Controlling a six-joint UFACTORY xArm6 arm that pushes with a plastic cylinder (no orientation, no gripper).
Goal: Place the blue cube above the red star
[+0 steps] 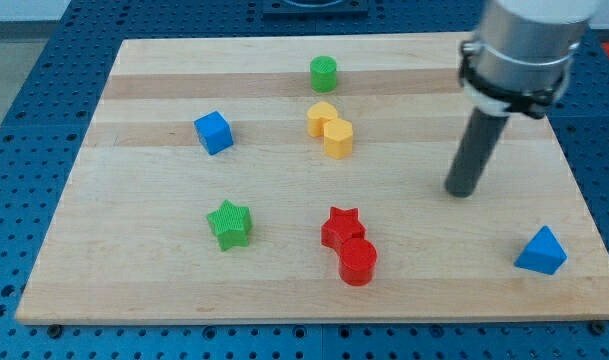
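The blue cube [213, 132] sits on the wooden board at the view's upper left. The red star [341, 227] lies low in the middle, with a red cylinder [358, 261] touching it just below and to the right. My tip [461, 191] rests on the board at the view's right, well to the right of the red star and far from the blue cube. It touches no block.
A green cylinder [324, 73] stands near the top middle. Two yellow blocks [330, 128] sit together below it. A green star [230, 223] lies left of the red star. A blue triangular block [541, 251] sits at the lower right. The wooden board [134, 280] lies on a blue perforated table.
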